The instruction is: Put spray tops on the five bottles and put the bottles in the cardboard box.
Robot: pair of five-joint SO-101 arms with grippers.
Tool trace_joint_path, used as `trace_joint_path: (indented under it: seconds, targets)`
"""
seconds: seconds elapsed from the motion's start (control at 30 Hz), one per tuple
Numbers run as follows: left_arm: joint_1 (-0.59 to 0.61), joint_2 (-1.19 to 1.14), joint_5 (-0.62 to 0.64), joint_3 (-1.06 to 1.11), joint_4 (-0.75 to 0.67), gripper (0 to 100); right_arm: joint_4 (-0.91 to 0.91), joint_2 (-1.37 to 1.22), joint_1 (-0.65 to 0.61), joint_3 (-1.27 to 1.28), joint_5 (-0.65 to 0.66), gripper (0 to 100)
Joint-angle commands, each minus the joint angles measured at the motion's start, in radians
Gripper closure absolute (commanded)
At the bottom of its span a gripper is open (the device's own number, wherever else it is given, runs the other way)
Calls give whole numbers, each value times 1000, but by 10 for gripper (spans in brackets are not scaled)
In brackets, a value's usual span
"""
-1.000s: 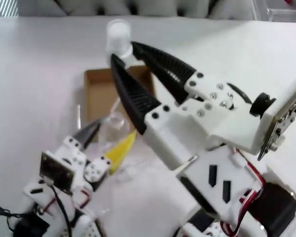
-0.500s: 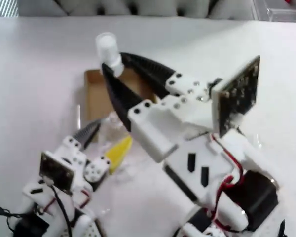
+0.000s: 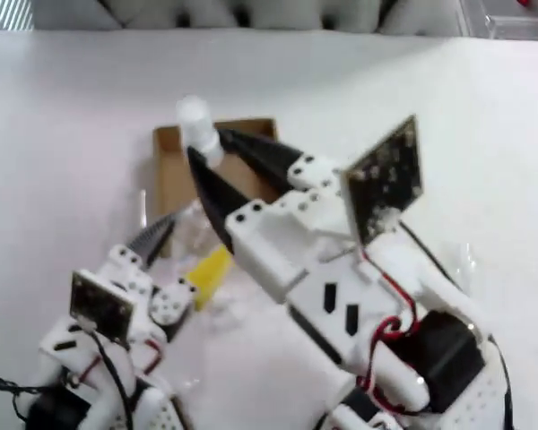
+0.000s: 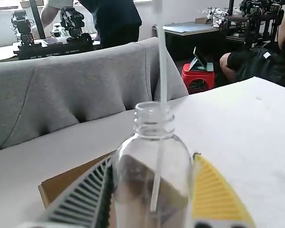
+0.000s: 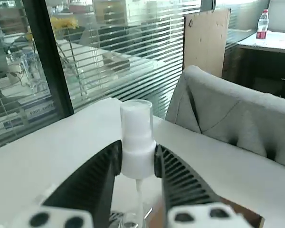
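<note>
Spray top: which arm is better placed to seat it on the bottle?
Right. The right gripper holds the spray top, its tube already inside the open bottle that the left gripper grips upright.

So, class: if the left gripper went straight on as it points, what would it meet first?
Most likely the cardboard box just ahead of it, though height and depth are unclear.

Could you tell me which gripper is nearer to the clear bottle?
Left. The left gripper is clamped on the bottle, a finger on each side; the right gripper holds the spray top above it, only its tube reaching inside.
</note>
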State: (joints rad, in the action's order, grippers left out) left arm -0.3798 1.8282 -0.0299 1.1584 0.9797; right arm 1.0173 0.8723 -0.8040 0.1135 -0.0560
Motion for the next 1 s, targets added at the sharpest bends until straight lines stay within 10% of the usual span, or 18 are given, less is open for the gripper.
trace_joint_path:
  seconds: [0.0, 0.47, 0.97]
  targets:
    - [7, 7, -2, -6, -31, 932, -2, 38, -22, 68, 8, 980]
    - [12, 7, -2, -6, -31, 932, 2, 65, -54, 101, 12, 793]
    - [12, 7, -2, -5, -29, 932, -27, 42, -47, -40, 72, 950]
